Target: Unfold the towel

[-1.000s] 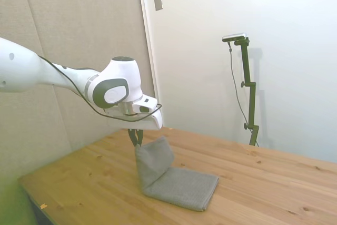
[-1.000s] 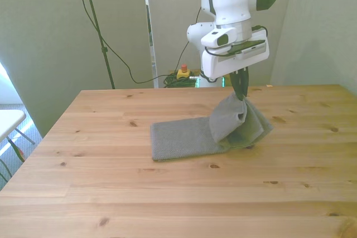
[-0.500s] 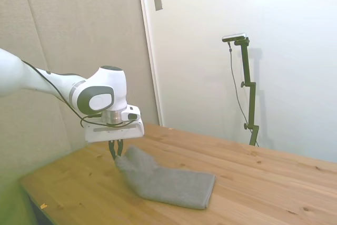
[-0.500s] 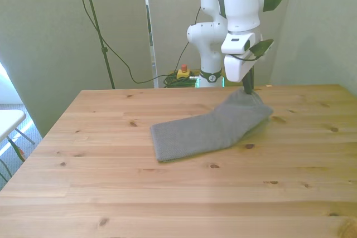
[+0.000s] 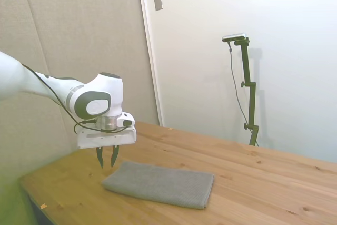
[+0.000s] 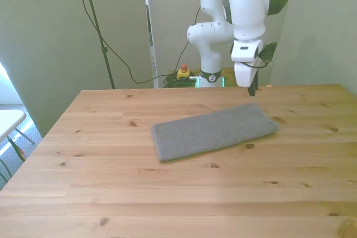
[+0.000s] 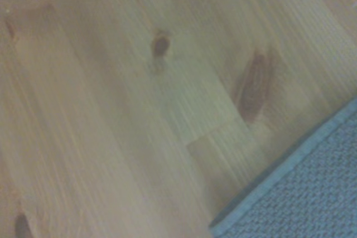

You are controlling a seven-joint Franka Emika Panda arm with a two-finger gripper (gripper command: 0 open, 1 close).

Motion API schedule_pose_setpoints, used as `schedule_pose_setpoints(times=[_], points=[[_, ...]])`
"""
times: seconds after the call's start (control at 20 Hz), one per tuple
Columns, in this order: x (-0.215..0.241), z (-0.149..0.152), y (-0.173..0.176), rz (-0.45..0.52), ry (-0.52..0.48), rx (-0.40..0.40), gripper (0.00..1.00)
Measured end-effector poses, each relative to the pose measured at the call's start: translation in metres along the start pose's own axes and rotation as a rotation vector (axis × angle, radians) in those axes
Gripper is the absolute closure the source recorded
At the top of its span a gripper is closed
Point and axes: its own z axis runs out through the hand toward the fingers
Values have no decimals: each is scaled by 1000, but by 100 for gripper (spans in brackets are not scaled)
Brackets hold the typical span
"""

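Towel (image 6: 214,130) now flat, released

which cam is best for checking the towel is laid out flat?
Front view: the whole towel lies flat on the table, every edge visible, with the tool clear behind it. The side view shows it whole too, but at a low angle. The wrist view catches only one blurred corner.

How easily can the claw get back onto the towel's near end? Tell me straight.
Probably yes. The claw hangs open just past the towel, above bare table, and nothing stands between them. The towel lies flat, so pinching an edge may take a low approach.
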Motion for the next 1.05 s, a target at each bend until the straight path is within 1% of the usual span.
schedule_pose_setpoints(times=[0.05,0.2,0.35,0.45,0.6,0.75,0.9,1.05], points=[[-2,-1,-2,20,-8,-3,0],[-5,-6,-10,149,-1,-65,0],[-10,-1,-27,277,28,-113,0],[-22,-4,-32,367,47,-123,0],[-48,-13,-24,504,84,-137,0],[-73,-14,-18,638,122,-149,0],[-95,-15,-21,764,160,-161,0],[-115,-24,-26,883,224,-177,0]])
